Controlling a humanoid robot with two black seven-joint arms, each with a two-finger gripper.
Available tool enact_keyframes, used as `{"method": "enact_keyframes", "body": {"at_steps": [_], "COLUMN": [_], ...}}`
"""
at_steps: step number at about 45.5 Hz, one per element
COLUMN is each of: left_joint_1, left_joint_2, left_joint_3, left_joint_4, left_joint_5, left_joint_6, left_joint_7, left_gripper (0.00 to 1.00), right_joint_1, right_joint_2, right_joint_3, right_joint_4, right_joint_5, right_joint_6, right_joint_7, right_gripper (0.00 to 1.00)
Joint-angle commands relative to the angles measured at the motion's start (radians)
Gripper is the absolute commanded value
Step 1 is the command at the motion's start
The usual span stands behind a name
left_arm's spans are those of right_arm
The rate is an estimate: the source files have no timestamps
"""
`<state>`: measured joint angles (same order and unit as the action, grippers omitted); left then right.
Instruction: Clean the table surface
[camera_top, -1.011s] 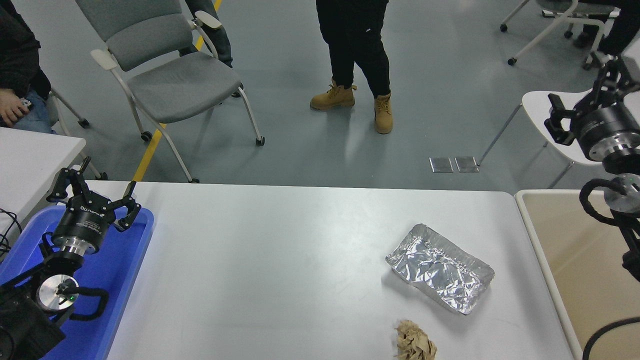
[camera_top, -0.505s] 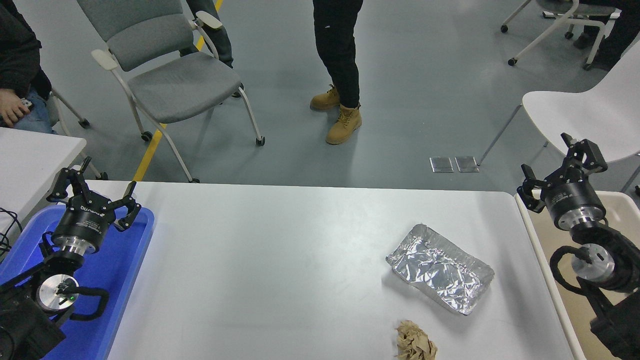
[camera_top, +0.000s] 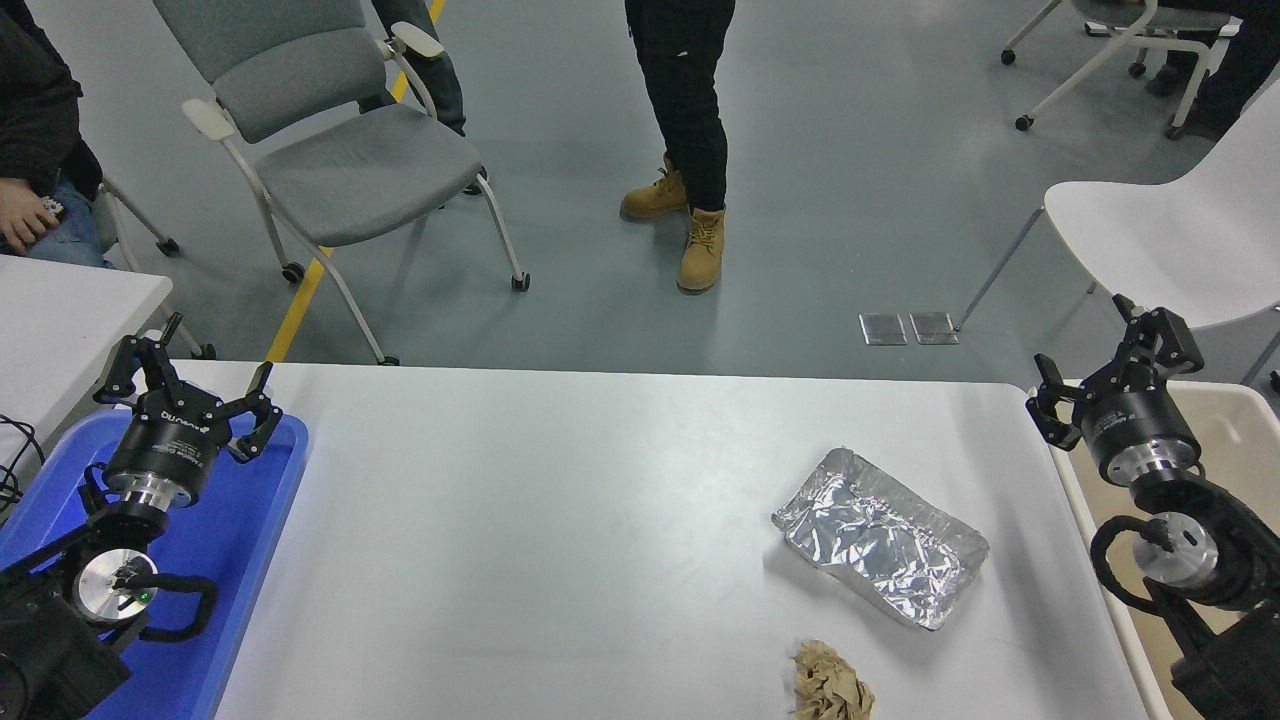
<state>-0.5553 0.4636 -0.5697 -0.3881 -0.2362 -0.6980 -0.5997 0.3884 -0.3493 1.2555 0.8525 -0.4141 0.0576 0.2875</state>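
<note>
The right tool (camera_top: 1113, 372) hangs above the far right corner of the bench (camera_top: 560, 520), where the white top meets the beige bin (camera_top: 1235, 430). Its fingers are spread wide and hold nothing. The arm behind it comes in from the lower right corner of the picture.

Nearer the camera than this tool and to its left, a crumpled foil tray (camera_top: 878, 536) lies flat on the bench, well apart from the tool. Nearer still to the camera, at the front edge of the bench, lies a ball of brown paper (camera_top: 830, 684), near the foil tray but not touching it. The rest of the white surface reaches far to the left of the right tool, as far as a blue tray (camera_top: 250, 520).

The left tool (camera_top: 188, 390) is parked over that blue tray at the lower left, fingers also spread wide and empty.

Beyond the bench, on the grey floor, a person in dark trousers and tan boots (camera_top: 695, 235) stands. A grey chair (camera_top: 330, 140) is to the left of that person, and a white chair (camera_top: 1170, 235) stands just beyond the right tool. At the far left edge, a hand (camera_top: 22, 222) of a seated person shows.
</note>
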Motion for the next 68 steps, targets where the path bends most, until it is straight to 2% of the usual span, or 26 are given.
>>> {"method": "enact_keyframes", "body": {"at_steps": [1, 8, 14, 28, 39, 43, 53, 60, 68], "left_joint_1": [0.000, 0.000, 0.000, 0.000, 0.000, 0.000, 0.000, 0.000, 0.000], "left_joint_2": [0.000, 0.001, 0.000, 0.000, 0.000, 0.000, 0.001, 0.000, 0.000], "left_joint_3": [-0.001, -0.001, 0.001, 0.001, 0.001, -0.001, 0.001, -0.001, -0.001], "left_joint_4": [0.000, 0.000, 0.000, 0.000, 0.000, 0.000, 0.000, 0.000, 0.000], "left_joint_5": [0.000, 0.000, 0.000, 0.000, 0.000, 0.000, 0.000, 0.000, 0.000], "left_joint_6": [0.000, 0.000, 0.000, 0.000, 0.000, 0.000, 0.000, 0.000, 0.000], "left_joint_7": [0.000, 0.000, 0.000, 0.000, 0.000, 0.000, 0.000, 0.001, 0.000], "left_gripper": [1.00, 1.00, 1.00, 1.00, 1.00, 1.00, 1.00, 1.00, 1.00], "right_joint_1": [0.010, 0.044, 0.098, 0.286, 0.354, 0.427, 0.730, 0.846, 0.866], "right_joint_2": [0.000, -0.020, -0.089, -0.375, -0.459, -0.484, -0.522, -0.516, -0.510], "right_joint_3": [-0.001, -0.019, -0.071, -0.470, -0.622, -0.766, -1.313, -1.475, -1.475], "right_joint_4": [0.000, -0.004, -0.012, -0.043, -0.061, -0.059, -0.053, -0.047, -0.036], "right_joint_5": [0.000, 0.000, 0.000, 0.001, -0.023, -0.064, -0.124, -0.308, -0.567], "right_joint_6": [0.005, 0.005, 0.004, 0.004, 0.011, 0.021, 0.039, 0.047, 0.045], "right_joint_7": [-0.001, 0.001, 0.001, -0.001, -0.001, -0.001, 0.001, 0.012, 0.123], "right_gripper": [0.99, 0.99, 0.99, 0.99, 0.99, 0.99, 0.98, 0.98, 0.98]}}
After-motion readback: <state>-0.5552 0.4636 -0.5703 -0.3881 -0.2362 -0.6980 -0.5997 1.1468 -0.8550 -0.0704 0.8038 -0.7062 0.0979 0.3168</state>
